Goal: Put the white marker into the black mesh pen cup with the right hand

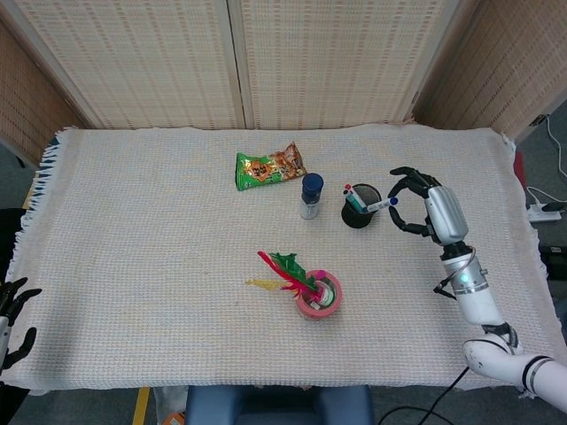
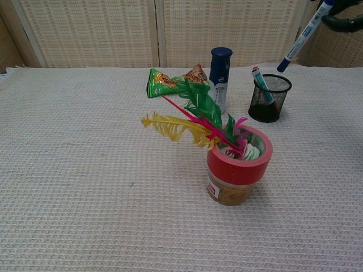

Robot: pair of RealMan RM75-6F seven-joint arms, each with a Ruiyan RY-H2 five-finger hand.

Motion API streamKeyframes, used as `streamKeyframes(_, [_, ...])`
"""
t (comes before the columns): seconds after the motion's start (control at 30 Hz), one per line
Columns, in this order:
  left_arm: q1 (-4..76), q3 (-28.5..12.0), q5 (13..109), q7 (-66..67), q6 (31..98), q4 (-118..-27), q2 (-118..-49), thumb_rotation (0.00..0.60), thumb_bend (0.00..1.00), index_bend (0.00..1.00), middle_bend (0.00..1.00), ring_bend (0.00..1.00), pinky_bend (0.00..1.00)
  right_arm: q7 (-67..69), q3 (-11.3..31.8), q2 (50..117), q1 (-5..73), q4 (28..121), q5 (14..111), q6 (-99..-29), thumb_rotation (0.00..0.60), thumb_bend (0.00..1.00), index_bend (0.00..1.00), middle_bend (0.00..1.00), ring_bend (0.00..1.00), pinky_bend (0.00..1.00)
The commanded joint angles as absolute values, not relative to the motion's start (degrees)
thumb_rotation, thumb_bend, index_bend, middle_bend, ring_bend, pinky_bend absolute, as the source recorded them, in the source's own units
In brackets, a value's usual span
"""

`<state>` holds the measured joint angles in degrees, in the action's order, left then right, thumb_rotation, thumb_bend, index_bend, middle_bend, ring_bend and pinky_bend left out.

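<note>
**Marker held above the pen cup**

The robot's right hand (image 1: 430, 208) holds the white marker (image 1: 379, 206) in the air, its fingers (image 1: 400, 173) curled around the upper end of the barrel. From the chest camera the marker slants down and to the left, its blue-capped tip hanging above and slightly right of the rim of the black mesh pen cup (image 2: 269, 98), clear of it. The cup already holds another marker (image 2: 261, 83) with a red and green end, leaning to the left. Just beside the cup stands a blue-capped bottle (image 1: 311, 196), and behind that lies a green snack packet (image 1: 269, 166). Nearer the front edge of the cloth-covered counter (image 1: 133, 266) sits a red-taped jar (image 2: 238, 166) stuffed with green, yellow and pink feathers. The left hand (image 1: 12, 320) hovers at the far left edge, fingers spread, holding nothing.
</note>
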<state>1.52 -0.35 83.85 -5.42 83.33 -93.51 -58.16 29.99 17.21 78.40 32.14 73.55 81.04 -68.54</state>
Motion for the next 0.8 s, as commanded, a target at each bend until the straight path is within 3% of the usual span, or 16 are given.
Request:
streamKeyframes(0.03, [1.50,-0.41,83.71,-5.39,83.35,-93.48,-58.18,0.600,0.42,0.22,0.06,0.00,0.22,31.16,18.19,78.64,34.20,70.53,78.90,-65.19,0.600,0.33,0.54,0.24,0.31,0.28])
streamKeyframes(0.3, [1.69,-0.71,82.50,-5.53,82.47,-92.93,-58.37,0.600,0.42,0.22,0.06,0.00,0.22,27.31,19.26,79.67,38.88,65.00,75.18,-57.60,0.600,0.33,0.55,0.24,0.31,0.28])
streamKeyframes(0.8, [2.05,-1.10,80.98,-6.56,80.99,-91.94,-58.51,0.600,0.42,0.22,0.06,0.00,0.22,26.37,17.55,86.45,42.97,56.47,74.12,-52.88,0.600,0.33,0.56,0.24,0.32,0.29])
